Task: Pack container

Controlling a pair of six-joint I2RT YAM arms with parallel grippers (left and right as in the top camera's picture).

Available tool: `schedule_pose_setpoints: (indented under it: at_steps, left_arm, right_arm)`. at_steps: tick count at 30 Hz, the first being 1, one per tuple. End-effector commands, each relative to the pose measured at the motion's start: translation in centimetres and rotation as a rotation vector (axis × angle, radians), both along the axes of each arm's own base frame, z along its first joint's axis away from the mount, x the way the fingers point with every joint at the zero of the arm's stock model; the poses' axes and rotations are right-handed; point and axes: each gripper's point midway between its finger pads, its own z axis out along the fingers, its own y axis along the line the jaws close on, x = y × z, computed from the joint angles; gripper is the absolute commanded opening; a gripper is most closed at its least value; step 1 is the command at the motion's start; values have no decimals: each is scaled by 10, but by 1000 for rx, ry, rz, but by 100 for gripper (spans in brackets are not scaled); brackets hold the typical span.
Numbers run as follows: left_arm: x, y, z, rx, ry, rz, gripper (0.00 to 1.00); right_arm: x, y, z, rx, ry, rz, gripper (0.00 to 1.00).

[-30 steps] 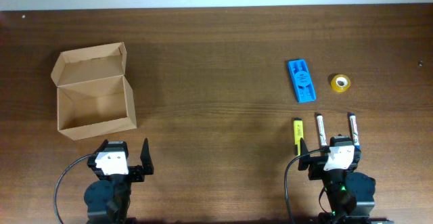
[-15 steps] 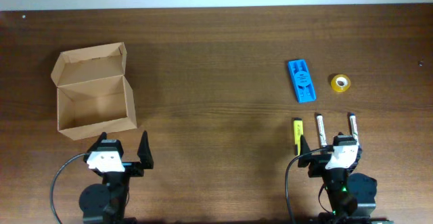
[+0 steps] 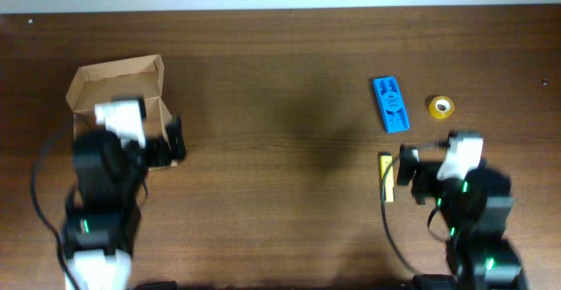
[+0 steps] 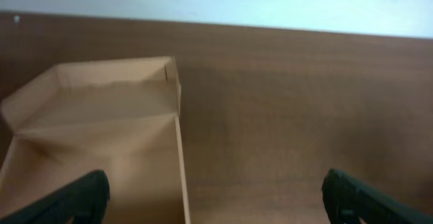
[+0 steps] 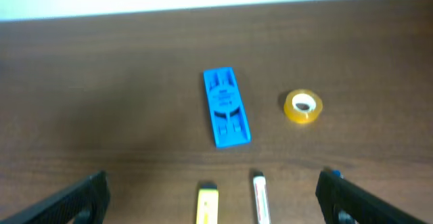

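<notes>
While the left gripper gapes high above the container (flap back), the right gripper — also wide — overhangs markers.

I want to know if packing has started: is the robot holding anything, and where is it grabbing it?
Nothing is held. The left gripper and the right gripper are both wide open and empty.

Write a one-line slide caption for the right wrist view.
Open right gripper above wooden table; ahead lie a blue plastic item, yellow tape roll, yellow highlighter and white marker.
</notes>
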Motion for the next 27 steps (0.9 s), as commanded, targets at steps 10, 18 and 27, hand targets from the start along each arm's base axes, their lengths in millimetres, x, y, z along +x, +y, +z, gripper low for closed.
schedule_pose_setpoints:
  at_steps: [10,18,27]
  left_arm:
    - [59,4,16,65,195,-71,100]
    - [22,-6,-20,15,406,-109,100]
    - [0,6,-70,-36,658,30,98]
  right_arm:
    - [58,-35,41,-118,253,-136,99]
    - [47,-14,24,-43,345,-39,99]
    - [31,-40,2,9,456,-218,99]
